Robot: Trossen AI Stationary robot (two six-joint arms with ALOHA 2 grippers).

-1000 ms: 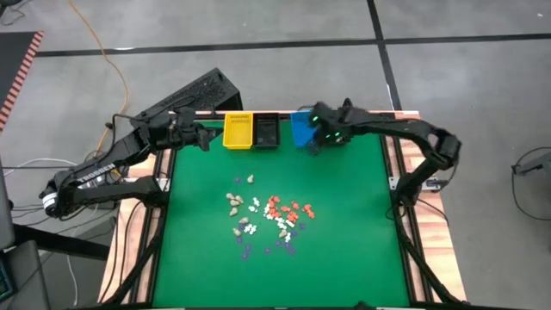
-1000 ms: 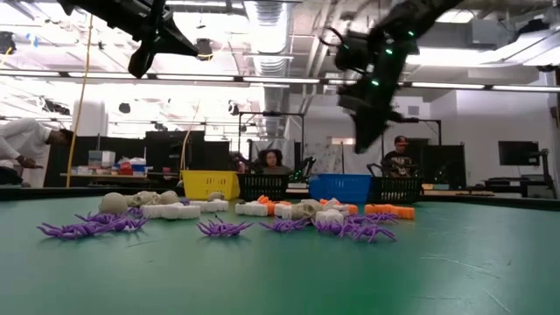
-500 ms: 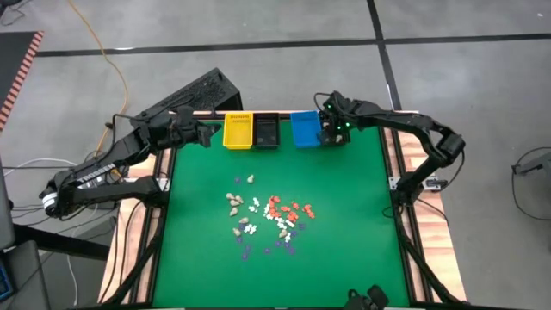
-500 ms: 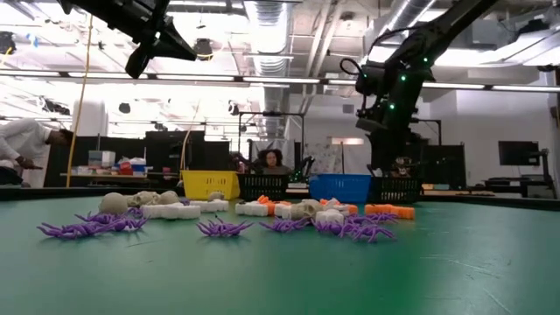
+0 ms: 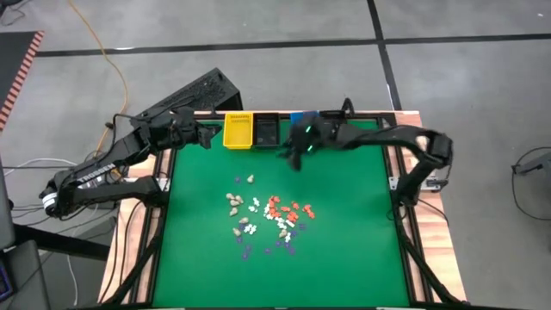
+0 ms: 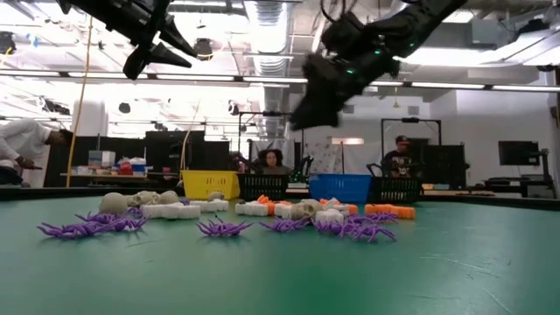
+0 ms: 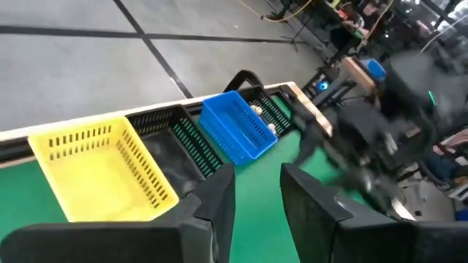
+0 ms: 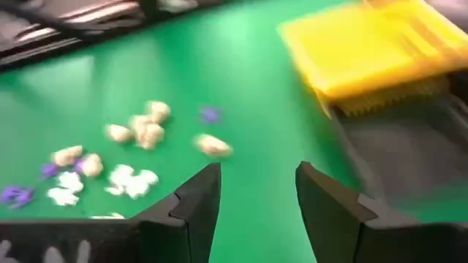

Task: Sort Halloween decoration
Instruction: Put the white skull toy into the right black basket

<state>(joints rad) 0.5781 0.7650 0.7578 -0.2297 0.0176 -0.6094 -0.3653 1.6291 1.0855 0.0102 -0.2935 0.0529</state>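
Observation:
The Halloween decoration (image 5: pixel 269 217) lies as a loose scatter of tiny white, beige, orange and purple pieces on the green mat; the low view shows purple spiders (image 6: pixel 223 228) in front. My left gripper (image 7: pixel 257 191) hovers open beside the yellow bin (image 5: pixel 238 131), well above the table (image 6: pixel 162 59), with nothing between its fingers. My right gripper (image 8: pixel 256 196) is open and empty. It hangs in the air just in front of the black bin (image 5: pixel 266 132), slanting down toward the pile (image 5: pixel 291 157).
Yellow, black and blue bins stand side by side along the far edge. The blue bin (image 7: pixel 238 130) is empty and is partly covered by my right arm in the high view. People sit and stand in the room behind the table (image 6: pixel 273 162).
My right gripper has swung from over the blue bin toward the table's left and near side, now in front of the black bin, tipping from pointing down to a shallower slant. My left gripper has stayed in place and opened its fingers.

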